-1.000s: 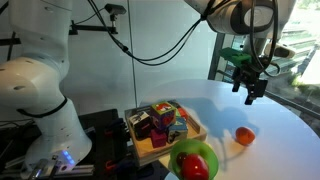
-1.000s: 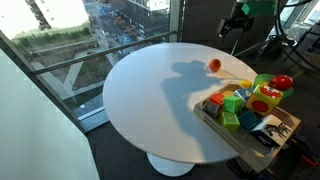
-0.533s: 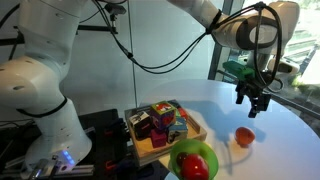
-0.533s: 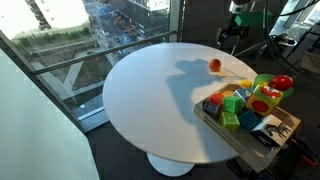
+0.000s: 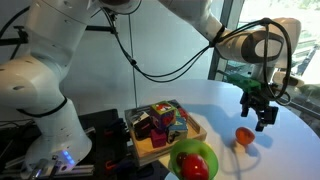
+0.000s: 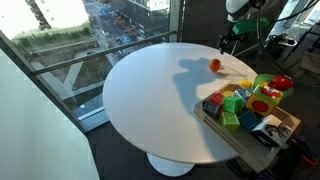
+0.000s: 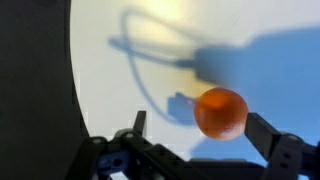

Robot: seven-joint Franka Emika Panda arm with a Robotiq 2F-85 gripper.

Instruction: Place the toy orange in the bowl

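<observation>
The toy orange (image 5: 243, 135) lies on the white round table (image 5: 265, 158), also in the other exterior view (image 6: 214, 65) and the wrist view (image 7: 220, 112). The lime-green bowl (image 5: 207, 152) stands at the table's near edge beside the wooden tray and holds a darker red round item (image 5: 194, 166); it also shows in an exterior view (image 6: 264, 82). My gripper (image 5: 265, 117) hangs open well above and beside the orange. In the wrist view the orange sits between the spread fingers (image 7: 200, 135), close to the right one, untouched.
A wooden tray of multicoloured toys (image 5: 165, 128) stands on the table next to the bowl, also in an exterior view (image 6: 245, 118). The robot's white base (image 5: 35, 90) and black cables are behind. A window wall lies beyond the table (image 6: 80, 50).
My gripper has moved down and towards the toy orange, but is still well above it. The orange and bowl have not moved.
</observation>
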